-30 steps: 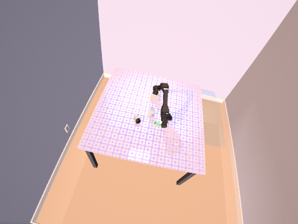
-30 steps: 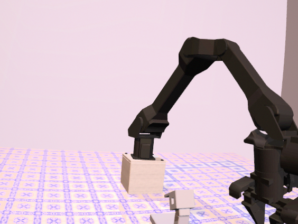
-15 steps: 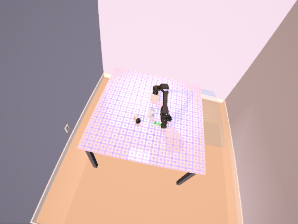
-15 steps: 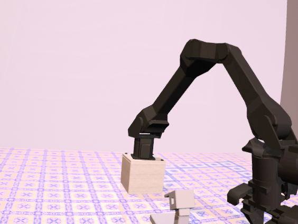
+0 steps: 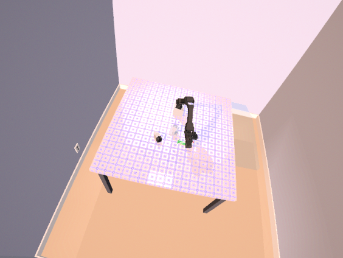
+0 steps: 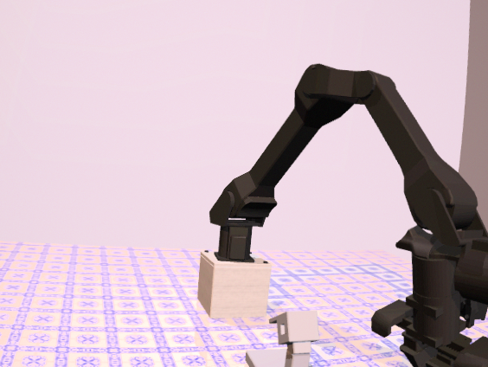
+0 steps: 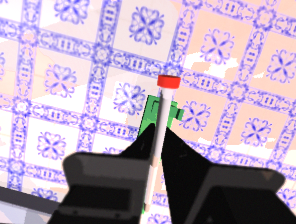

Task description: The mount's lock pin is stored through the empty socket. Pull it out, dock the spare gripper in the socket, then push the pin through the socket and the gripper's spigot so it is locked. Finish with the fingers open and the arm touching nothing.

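Note:
My gripper [image 7: 156, 127] is shut on the lock pin [image 7: 164, 107], a pale rod with a red head, in the wrist view. The pin runs lengthwise between the fingertips, its head beyond them. A long green piece [image 7: 147, 115] [image 5: 179, 142] lies behind the pin; whether they touch is unclear. The grey mount [image 5: 174, 131] [image 6: 303, 326] stands beside the green piece, with a square opening in its upper block in the exterior view. A black part on a pale block [image 5: 158, 139] is left of the mount, too small to identify surely. The exterior view cuts off my fingertips.
The arm's base stands on a wooden box [image 6: 240, 290] [image 5: 178, 112] behind the mount. The arm arches high from the box to the gripper. A dark grey bar [image 7: 22, 198] crosses the lower left of the wrist view. The patterned table [image 5: 137, 164] has its far edge beyond the objects.

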You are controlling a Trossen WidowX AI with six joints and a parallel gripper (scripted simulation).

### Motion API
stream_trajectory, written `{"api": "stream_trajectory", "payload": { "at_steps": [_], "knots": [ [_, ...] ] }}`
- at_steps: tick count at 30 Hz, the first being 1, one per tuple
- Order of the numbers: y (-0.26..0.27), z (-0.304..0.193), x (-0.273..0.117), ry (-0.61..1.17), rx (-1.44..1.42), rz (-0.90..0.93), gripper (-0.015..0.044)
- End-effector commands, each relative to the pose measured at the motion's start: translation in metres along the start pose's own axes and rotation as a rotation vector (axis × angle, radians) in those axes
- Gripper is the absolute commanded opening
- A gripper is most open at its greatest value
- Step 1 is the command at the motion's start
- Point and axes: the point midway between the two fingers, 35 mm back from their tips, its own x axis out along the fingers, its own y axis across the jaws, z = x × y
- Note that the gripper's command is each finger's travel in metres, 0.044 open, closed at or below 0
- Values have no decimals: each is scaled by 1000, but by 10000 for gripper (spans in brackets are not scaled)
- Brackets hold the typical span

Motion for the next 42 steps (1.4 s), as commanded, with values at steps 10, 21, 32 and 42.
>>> {"api": "stream_trajectory", "payload": {
  "at_steps": [10, 21, 32, 42],
  "knots": [
    [2, 4, -18, 1, 3, 8, 0],
    [3, 6, -23, 2, 0, 12, 0],
    [0, 1, -32, 12, 12, 0, 0],
    [3, -2, -58, 3, 117, 5, 0]
  ]
}}
